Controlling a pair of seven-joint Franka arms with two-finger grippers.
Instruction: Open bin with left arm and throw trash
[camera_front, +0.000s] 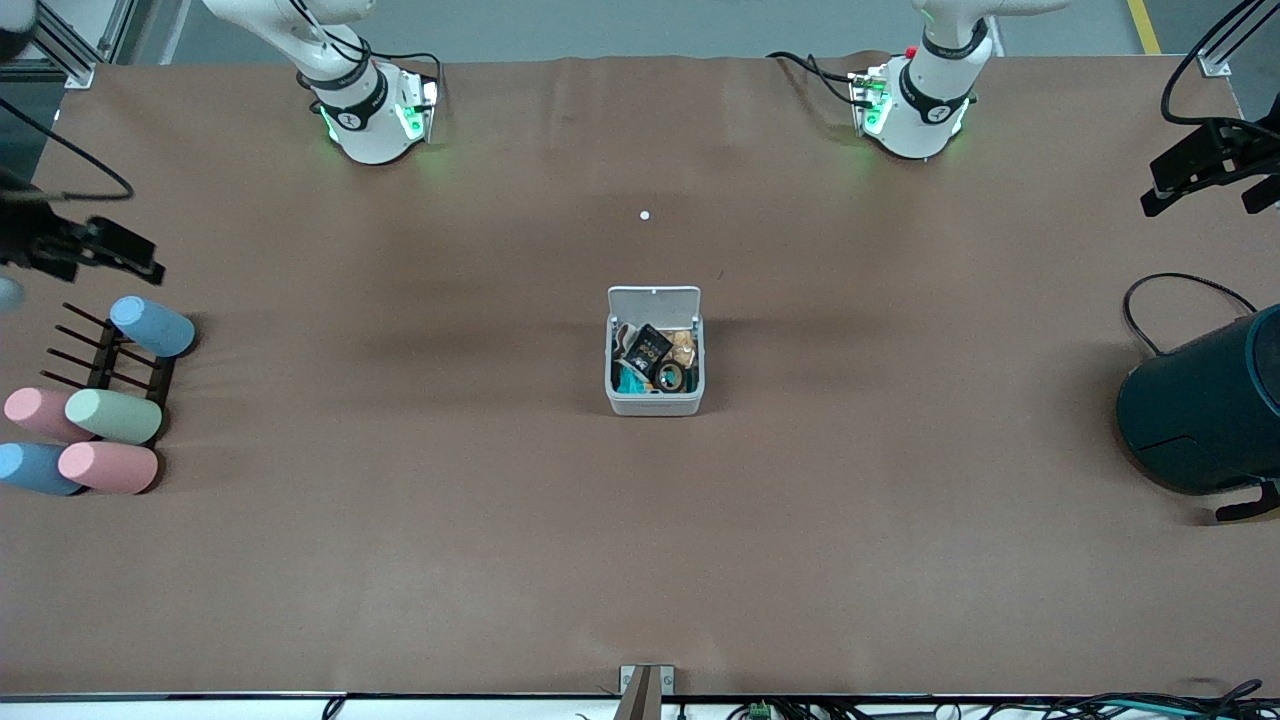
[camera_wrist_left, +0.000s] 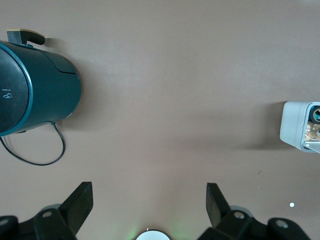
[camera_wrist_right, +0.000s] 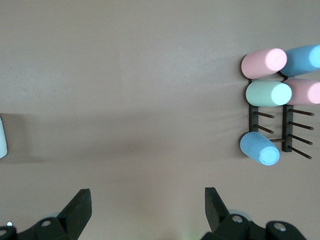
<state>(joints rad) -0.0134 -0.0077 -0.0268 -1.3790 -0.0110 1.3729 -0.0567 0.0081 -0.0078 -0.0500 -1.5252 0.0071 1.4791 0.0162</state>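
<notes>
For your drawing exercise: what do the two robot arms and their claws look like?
Both arms are white with black joint bands and green-lit bases, trailing black cables. The left arm has a small red knob; the right arm has none. The left claw and right claw are black, two-fingered.

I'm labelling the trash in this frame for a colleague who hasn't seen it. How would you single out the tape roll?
Find the small white bin at the middle of the brown table, its lid up. Among the litter inside, the tape roll lies nearest the front camera, beside the black packet. It is the only dark ring there.
</notes>
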